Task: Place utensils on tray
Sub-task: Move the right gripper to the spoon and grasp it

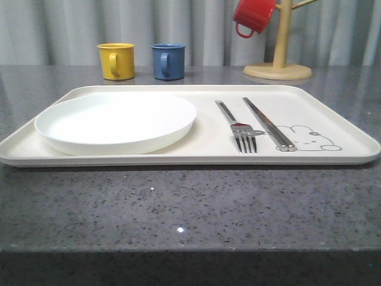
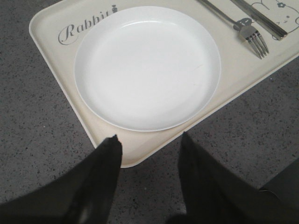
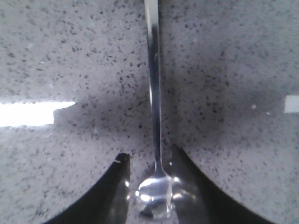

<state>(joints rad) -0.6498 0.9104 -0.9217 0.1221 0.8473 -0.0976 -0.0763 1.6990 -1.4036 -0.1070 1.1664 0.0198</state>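
On the grey speckled table (image 1: 190, 208) we see the cream tray (image 1: 178, 156) lying flat, long side toward us. Round white plate (image 1: 116, 122) sits on its left half, inside the rim. Fork (image 1: 239, 130) lies right of the plate, tines toward the near edge. Chopsticks (image 1: 268, 123) lie just beside the fork on its right, paired and touching each other, their near tips reaching the grey rabbit drawing (image 1: 309, 140). Beyond the tray: yellow mug (image 1: 116, 61) and blue mug (image 1: 168, 61) side by side, well apart from a wooden mug stand (image 1: 280, 59) at far right with a red mug (image 1: 253, 16) hung on it.

From the left wrist we note our left gripper (image 2: 149, 140) with its fingers spread, nothing between them, poised over the tray corner by the plate; the script word "Rabbit" (image 2: 84, 27) shows on the tray there.

From the right wrist we note the right gripper (image 3: 149, 158) over bare table, its fingers flanking the spoon (image 3: 155, 140). Bowl sits between the fingers, handle running straight away from them. The fingers do not press the spoon yet.
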